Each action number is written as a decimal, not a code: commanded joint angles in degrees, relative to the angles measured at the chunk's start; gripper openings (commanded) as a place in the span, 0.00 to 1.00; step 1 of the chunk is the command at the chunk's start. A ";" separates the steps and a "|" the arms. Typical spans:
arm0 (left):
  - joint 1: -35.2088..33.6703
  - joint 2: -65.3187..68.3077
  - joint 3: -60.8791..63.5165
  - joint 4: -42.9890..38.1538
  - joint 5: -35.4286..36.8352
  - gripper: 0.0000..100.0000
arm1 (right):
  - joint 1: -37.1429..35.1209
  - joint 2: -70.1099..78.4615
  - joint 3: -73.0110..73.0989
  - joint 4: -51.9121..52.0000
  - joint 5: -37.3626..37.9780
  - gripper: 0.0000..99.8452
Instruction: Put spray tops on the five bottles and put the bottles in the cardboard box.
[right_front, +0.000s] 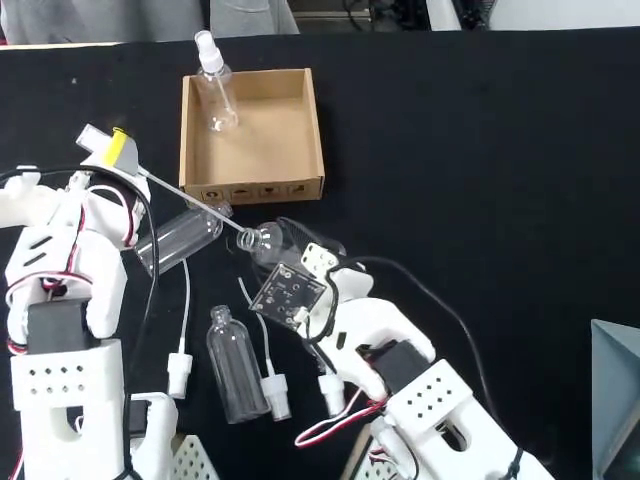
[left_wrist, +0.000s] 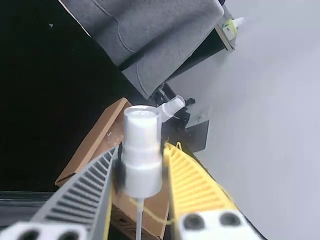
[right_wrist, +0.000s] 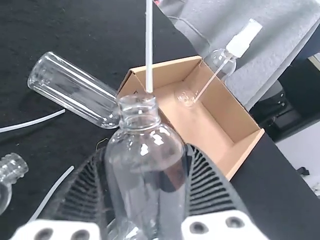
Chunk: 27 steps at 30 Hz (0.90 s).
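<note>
Holding, left: the left gripper (left_wrist: 142, 150) is clenched on a white plastic spray top (left_wrist: 142, 162), one grey ribbed finger (left_wrist: 87, 190) and one yellow ribbed finger (left_wrist: 192, 185) pressed to its sides.
Spray top shape: stepped round cylinder with a flat cap. A thin, stiff white dip tube (right_front: 190, 198) runs straight out from it, away from the left gripper.
Holding, right: the right gripper (right_wrist: 146, 150) is closed around a clear plastic bottle (right_wrist: 145, 175), with dark ribbed fingers (right_wrist: 212, 185) on both flanks.
Held bottle: smooth, round-shouldered and glossy. Its threaded neck is open and points away from the right gripper, and the tube's end sits at the mouth.
Arm pose: both white arms reach across the black table (right_front: 480, 150), their grippers angled toward each other with the tube spanning between them.
Cardboard box (right_front: 255, 188): brown and open-topped, just beyond the right gripper's tips.
Capped bottle (right_front: 218, 100): clear with a white top, leaning in the box corner farthest from the right gripper.
Loose bottles: one uncapped bottle (right_front: 180, 237) lies between the two grippers, another (right_front: 233, 375) lies back beside the right arm.
Loose tops: three white tops (right_front: 178, 375) (right_front: 277, 392) (right_front: 331, 393) lie near that bottle.
</note>
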<state>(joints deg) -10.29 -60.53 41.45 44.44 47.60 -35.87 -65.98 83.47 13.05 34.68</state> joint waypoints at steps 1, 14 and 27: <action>0.04 -1.23 -0.75 -1.41 0.18 0.03 | -0.62 -2.33 -0.75 -1.58 0.26 0.01; 2.33 -1.23 -0.92 0.62 0.09 0.03 | -0.53 -2.33 -1.36 -1.58 -2.73 0.01; 3.38 -1.23 0.75 0.09 0.09 0.03 | -0.53 -2.33 -1.89 -1.49 -6.24 0.01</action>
<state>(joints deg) -7.91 -60.53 42.33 44.88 47.60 -35.87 -65.98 83.47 13.05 29.05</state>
